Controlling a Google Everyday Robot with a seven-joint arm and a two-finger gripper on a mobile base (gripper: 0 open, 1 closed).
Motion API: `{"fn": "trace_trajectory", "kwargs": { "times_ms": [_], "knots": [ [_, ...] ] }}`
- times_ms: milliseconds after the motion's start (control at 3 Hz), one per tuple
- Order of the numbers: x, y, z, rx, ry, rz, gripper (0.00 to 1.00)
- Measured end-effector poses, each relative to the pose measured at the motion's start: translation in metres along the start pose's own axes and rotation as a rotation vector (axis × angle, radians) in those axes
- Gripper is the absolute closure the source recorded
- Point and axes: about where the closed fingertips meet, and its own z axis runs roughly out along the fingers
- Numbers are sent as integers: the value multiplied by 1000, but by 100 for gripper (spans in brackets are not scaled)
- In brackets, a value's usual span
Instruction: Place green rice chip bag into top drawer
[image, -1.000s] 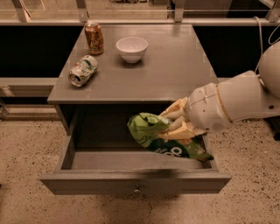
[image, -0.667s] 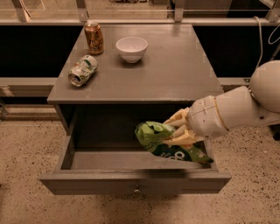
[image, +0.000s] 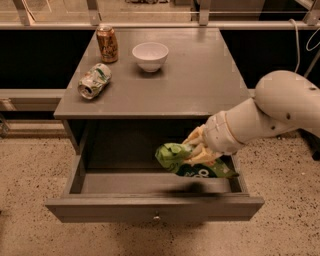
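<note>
The green rice chip bag is a wrinkly bright green foil bag over the right side of the open top drawer, just above its floor. My gripper comes in from the right on a white arm and is opening to let go of the bag's upper edge. The drawer is pulled out from under the grey table, its small round knob on the front panel. Part of the bag is hidden behind my fingers.
On the grey table top stand a brown can, a white bowl and a dented green-and-white can lying on its side. A speckled floor surrounds the table. A metal rail runs behind it.
My gripper has moved the bag lower into the drawer.
</note>
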Motion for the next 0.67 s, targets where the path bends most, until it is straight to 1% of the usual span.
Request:
{"fn": "trace_trajectory", "kwargs": {
  "times_ms": [333, 667],
  "knots": [
    [7, -10, 16, 0, 72, 2, 49],
    [6, -13, 29, 47, 127, 21, 28]
  ]
}}
